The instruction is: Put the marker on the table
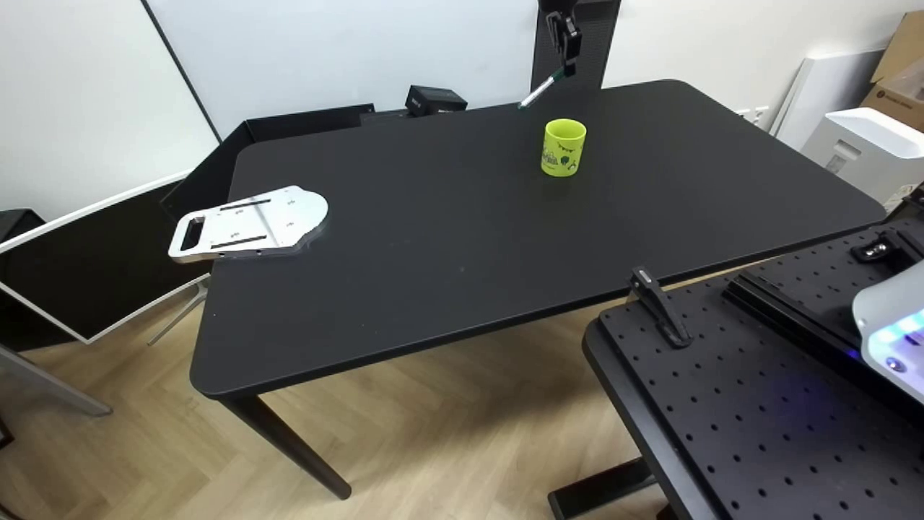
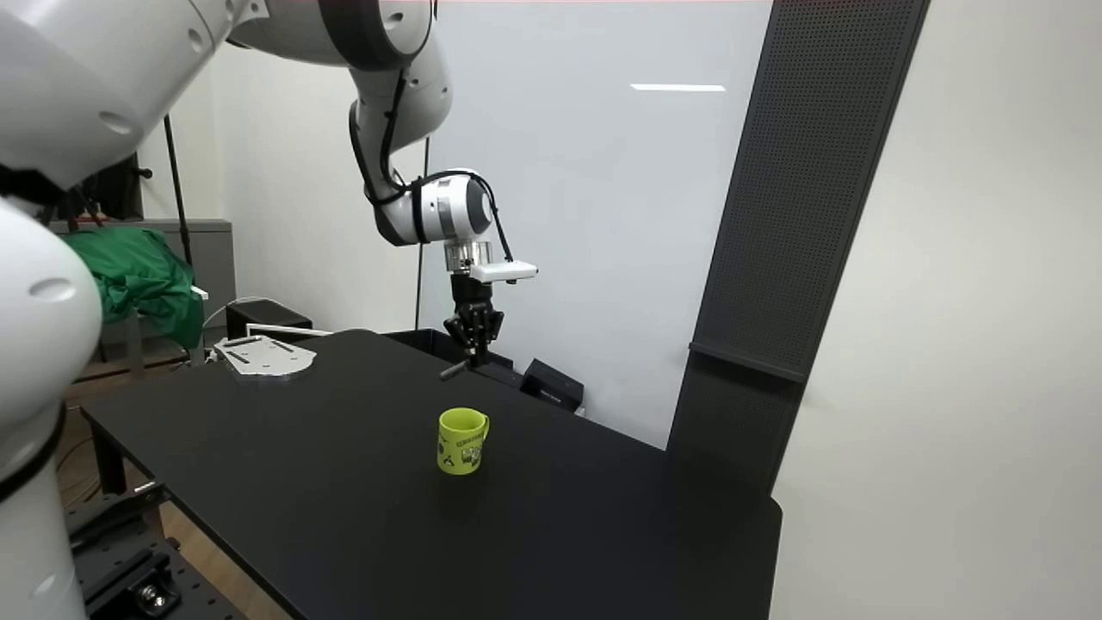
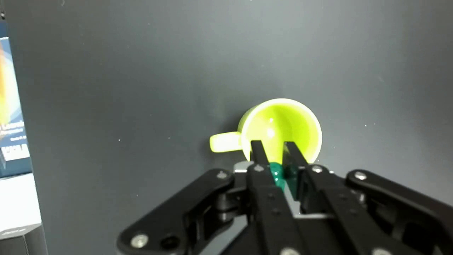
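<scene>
Over the table (image 1: 404, 253), toward the long edge nearest the white wall (image 1: 346, 50), the gripper (image 3: 273, 150) hangs with its fingers pinched on the marker (image 1: 540, 90) — held aslant, clear of the surface. Lower down, well in from every edge, the yellow-green cup (image 1: 563, 152) stands upright, its handle (image 3: 226, 142) facing that wall-side edge. Along one short edge, between its two corners, a silvery plate (image 1: 256, 221) lies flat — one end jutting past the edge.

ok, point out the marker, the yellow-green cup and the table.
Marker (image 1: 539, 91), in an exterior view: pale barrel, around mid-length.
Yellow-green cup (image 2: 459, 446), in an exterior view: printed outer wall.
Table (image 1: 426, 238), in an exterior view: bare part of the black top.
</scene>
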Controlling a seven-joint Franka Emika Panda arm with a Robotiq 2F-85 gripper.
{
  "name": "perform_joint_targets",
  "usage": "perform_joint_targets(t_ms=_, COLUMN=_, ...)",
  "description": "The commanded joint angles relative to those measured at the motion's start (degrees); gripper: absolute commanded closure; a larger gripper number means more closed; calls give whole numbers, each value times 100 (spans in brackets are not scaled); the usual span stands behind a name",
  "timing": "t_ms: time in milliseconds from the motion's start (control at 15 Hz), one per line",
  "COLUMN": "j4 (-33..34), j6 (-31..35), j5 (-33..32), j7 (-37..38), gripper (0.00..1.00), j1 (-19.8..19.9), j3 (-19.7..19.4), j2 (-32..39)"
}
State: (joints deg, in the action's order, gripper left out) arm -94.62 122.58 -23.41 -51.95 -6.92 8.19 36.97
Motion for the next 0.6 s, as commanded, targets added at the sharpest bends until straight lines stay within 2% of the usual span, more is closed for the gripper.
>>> perform_joint_targets(t_ms=0, j4=-604, j6=440, j5=177, j7=-190, gripper=96, j1=70, j3=143, j2=-383)
perform_joint_targets(t_ms=533, j4=-1102, j6=947, j5=394, j7=-303, gripper=96, j1=-6, j3=320, j2=-333)
